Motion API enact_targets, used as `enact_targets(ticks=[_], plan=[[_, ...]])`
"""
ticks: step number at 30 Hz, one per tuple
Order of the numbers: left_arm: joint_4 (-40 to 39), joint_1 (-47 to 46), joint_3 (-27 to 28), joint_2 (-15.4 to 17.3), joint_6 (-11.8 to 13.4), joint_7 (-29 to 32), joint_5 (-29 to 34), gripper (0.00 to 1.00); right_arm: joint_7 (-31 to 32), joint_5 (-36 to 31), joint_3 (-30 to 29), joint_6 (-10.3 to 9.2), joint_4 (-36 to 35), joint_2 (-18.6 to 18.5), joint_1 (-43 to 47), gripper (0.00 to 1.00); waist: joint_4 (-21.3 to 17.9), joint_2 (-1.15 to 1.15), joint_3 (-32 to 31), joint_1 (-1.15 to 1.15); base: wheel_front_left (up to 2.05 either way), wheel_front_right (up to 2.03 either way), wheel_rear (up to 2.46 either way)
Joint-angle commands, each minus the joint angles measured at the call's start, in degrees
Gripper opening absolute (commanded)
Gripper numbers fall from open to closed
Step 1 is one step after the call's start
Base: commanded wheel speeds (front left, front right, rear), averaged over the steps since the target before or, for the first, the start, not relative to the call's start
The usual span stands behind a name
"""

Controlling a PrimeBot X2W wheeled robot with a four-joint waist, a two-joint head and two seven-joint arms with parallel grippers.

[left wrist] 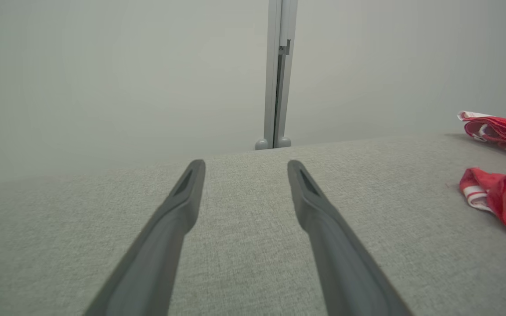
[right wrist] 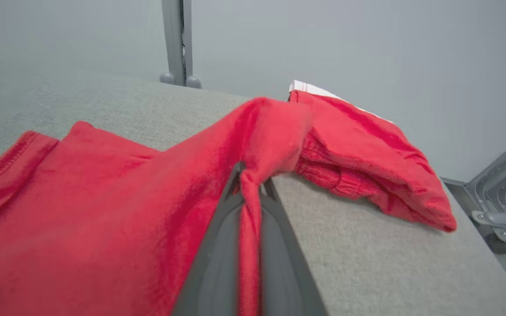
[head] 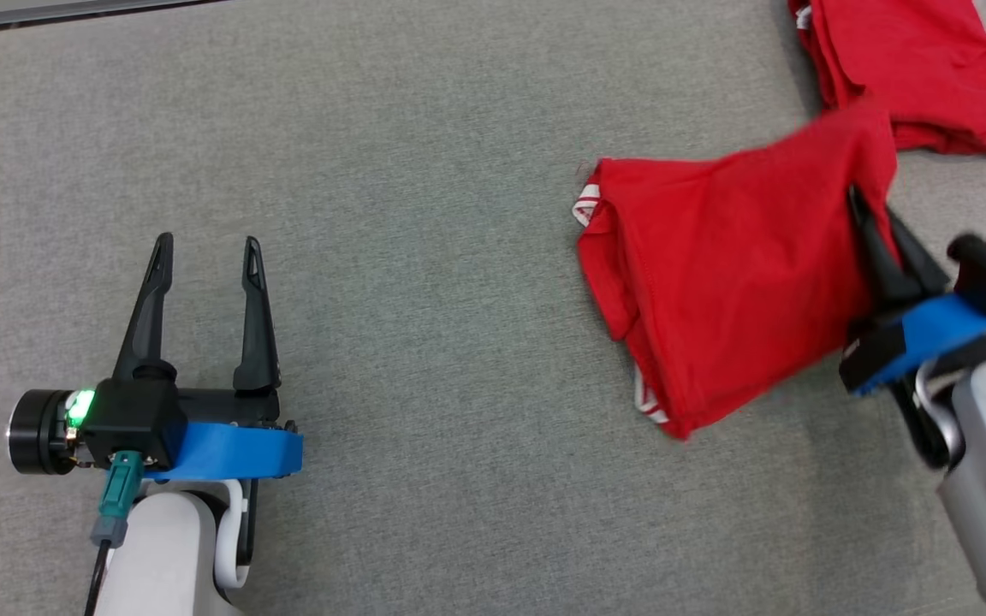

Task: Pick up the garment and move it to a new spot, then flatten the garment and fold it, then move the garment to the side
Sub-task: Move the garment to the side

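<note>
Garment of red knit cloth (head: pixel 733 274) is lying folded by the desk's right edge. Its right side is rising to the right claw (head: pixel 878 239), which is clenching a pinch of the fabric between its two dark fingers. In the right wrist view the pinched fold is running down between the closed fingers (right wrist: pixel 218 245). White-and-red striped ribbing (head: pixel 585 205) is showing at the garment's left end. The left claw (head: pixel 207 244) is sitting well apart from the garment, over the desk's left part toward the near edge, its fingers spread and gripping nothing. A second red cloth bundle (head: pixel 921 60) is resting at the far right corner, meeting the held garment's upper edge; I cannot tell whether they are joined. The grey fabric-covered desk (head: pixel 424 171) is standing before a pale grey wall (left wrist: pixel 103 66), with a grey metal post (left wrist: pixel 279 74) rising behind the far edge.
</note>
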Motion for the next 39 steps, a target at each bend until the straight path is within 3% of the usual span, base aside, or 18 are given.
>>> enact_targets(ticks=[1, 11, 23, 30, 36, 38, 39], plan=[[-0.35, -1.33, -0.03, 0.24, 0.06, -0.22, 0.19, 1.00, -0.27, -0.71, 0.64, -0.01, -1.02, -1.10, -2.94, 0.00, 0.54, -0.01, 0.32, 0.00, 0.00, 0.00, 0.00], [-2.39, -2.80, -1.23, -0.01, 0.02, -0.22, 0.59, 1.00, 3.42, -0.09, 3.83, -0.01, 0.78, -7.37, -17.45, 0.00, 3.60, -0.01, 4.24, 0.00, 0.00, 0.00, 0.00], [-5.15, -4.18, -1.89, 1.01, 0.36, -0.23, 1.71, 1.00, 4.63, 4.45, 3.18, -0.01, 13.95, -18.43, -28.30, 0.00, 2.99, -0.01, 9.04, 0.00, 0.00, 0.00, 0.00], [-6.19, -4.88, -2.11, 1.94, 0.59, -0.22, 2.11, 1.00, 5.59, 5.47, 4.67, -0.01, 20.92, -22.08, -31.26, 0.00, 2.12, -0.01, 10.59, 0.00, 0.00, 0.00, 0.00], [-7.20, -5.31, -2.08, 2.80, 0.86, -0.17, 2.03, 1.00, 4.82, 6.59, 4.06, -0.01, 27.41, -21.36, -34.31, 0.00, 1.58, -0.01, 11.99, 0.00, 0.00, 0.00, 0.00], [-7.28, -5.50, -2.17, 2.98, 0.92, -0.17, 2.07, 1.00, 4.23, 6.16, 4.35, -0.01, 28.97, -20.93, -35.38, 0.40, 1.65, -0.01, 12.37, 0.00, 0.00, 0.00, 0.00], [-7.28, -5.52, -2.17, 3.05, 0.95, -0.17, 2.06, 1.00, 4.01, 5.96, 4.48, -0.01, 29.64, -20.61, -35.84, 0.73, 1.64, -0.01, 12.54, 0.00, 0.00, 0.00, 0.00]])
